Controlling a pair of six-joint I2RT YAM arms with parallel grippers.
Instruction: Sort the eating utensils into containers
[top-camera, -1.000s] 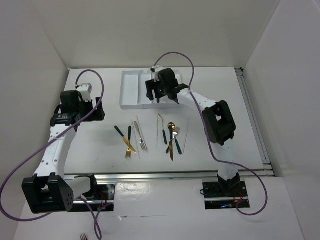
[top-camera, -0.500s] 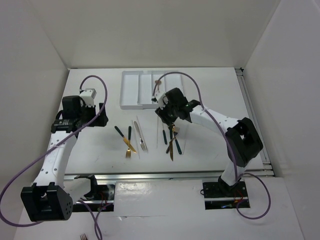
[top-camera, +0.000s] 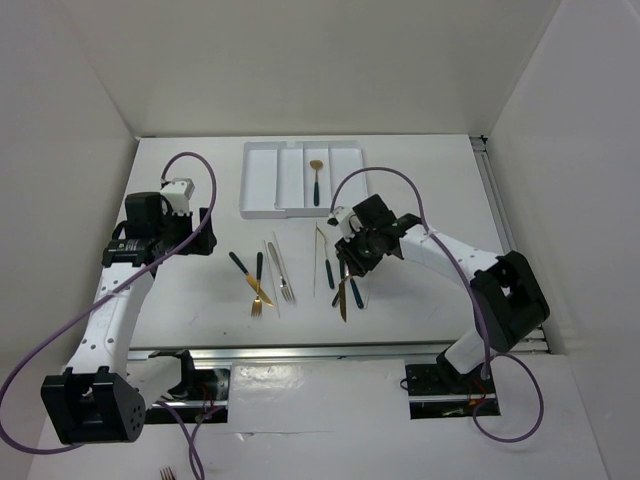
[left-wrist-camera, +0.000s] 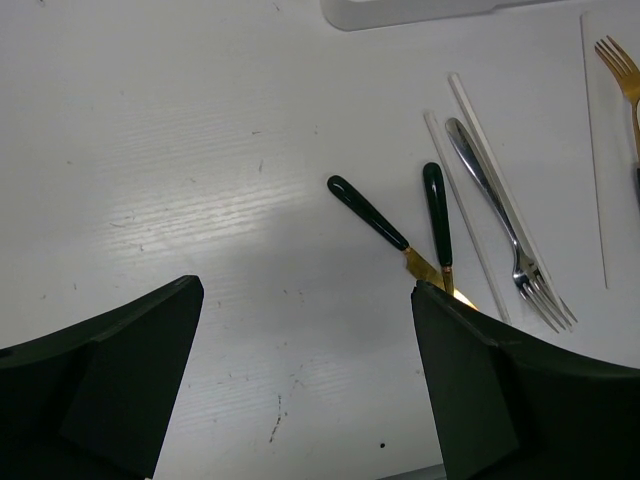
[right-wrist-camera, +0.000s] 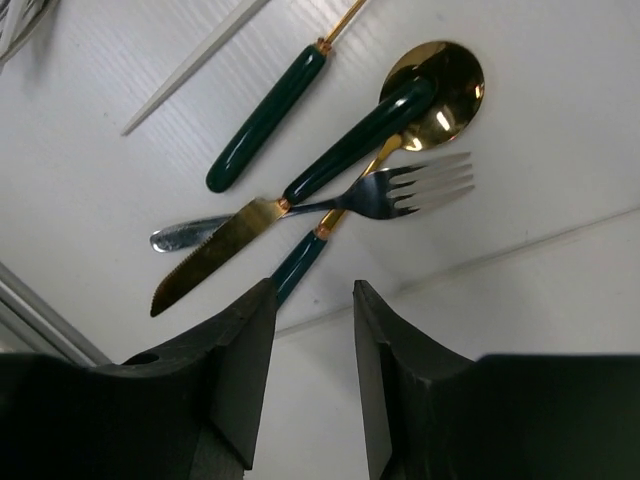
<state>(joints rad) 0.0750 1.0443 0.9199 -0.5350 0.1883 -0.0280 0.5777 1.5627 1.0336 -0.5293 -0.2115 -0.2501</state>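
The white tray (top-camera: 258, 185) lies at the back; a gold spoon with a teal handle (top-camera: 316, 182) rests in its third compartment from the left. My right gripper (top-camera: 351, 262) hovers low over a crossed pile: gold spoon (right-wrist-camera: 436, 78), silver fork (right-wrist-camera: 405, 190) and gold serrated knife (right-wrist-camera: 212, 252) with a teal handle (right-wrist-camera: 266, 120). Its jaws (right-wrist-camera: 312, 302) stand narrowly open, empty; the spoon's teal handle runs behind the left finger. My left gripper (top-camera: 198, 232) hangs wide open (left-wrist-camera: 305, 290) over bare table, left of two teal-handled pieces (left-wrist-camera: 372, 215), a silver fork (left-wrist-camera: 502, 225) and pale sticks (left-wrist-camera: 482, 135).
A pale stick (right-wrist-camera: 190, 65) lies beside the right pile, and a gold fork (left-wrist-camera: 620, 70) shows at the far right of the left wrist view. White walls close in the table on three sides. A metal rail (top-camera: 340, 350) runs along the near edge.
The right arm swung from over the tray down to the pile, and its jaws narrowed. The spoon in the tray came into sight. The left arm shifted slightly, then held still.
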